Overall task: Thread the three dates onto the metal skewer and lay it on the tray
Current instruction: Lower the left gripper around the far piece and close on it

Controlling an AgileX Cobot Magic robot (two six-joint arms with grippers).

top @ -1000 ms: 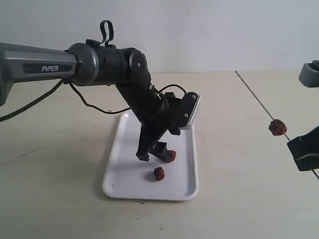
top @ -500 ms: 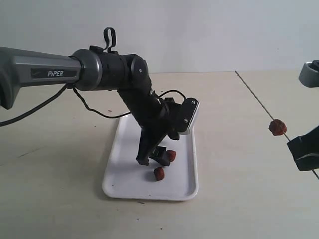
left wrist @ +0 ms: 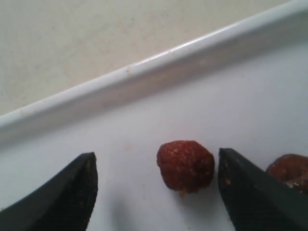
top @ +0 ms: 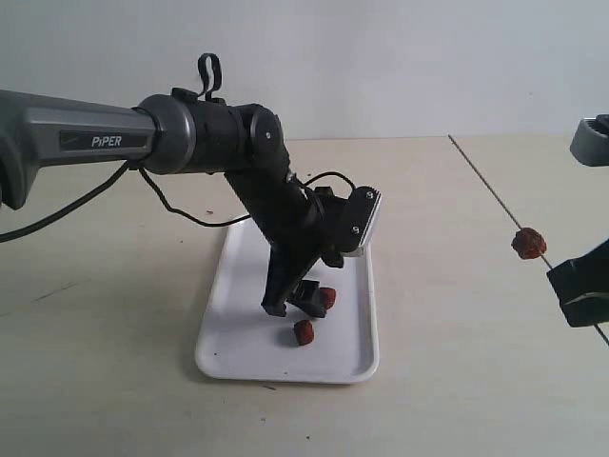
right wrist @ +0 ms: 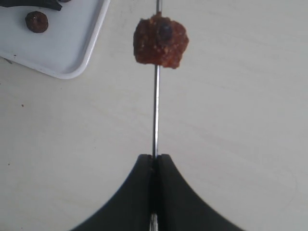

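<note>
The white tray [top: 238, 324] lies mid-table with two dates on it, one [top: 326, 297] beside my left gripper [top: 293, 308] and one [top: 304, 331] just in front of it. My left gripper [left wrist: 156, 156] is open, low over the tray [left wrist: 144, 77]. One date [left wrist: 186, 165] lies between its fingers, close to one finger [left wrist: 255, 192]; a second date [left wrist: 291, 169] sits outside that finger. At the right edge, my right gripper [top: 580, 295] [right wrist: 155, 159] is shut on the metal skewer [right wrist: 155, 115]. The third date [right wrist: 160, 42] [top: 529, 244] is threaded on it, held above the table.
The skewer runs diagonally above the beige table on the right. The left arm's cable [top: 181, 205] loops above the table behind the tray. The tray's corner [right wrist: 72, 53] shows in the right wrist view, far from the skewer.
The left arm has shifted slightly and dropped its gripper lower over the two dates on the tray. The right gripper and the skewered date have barely moved.
</note>
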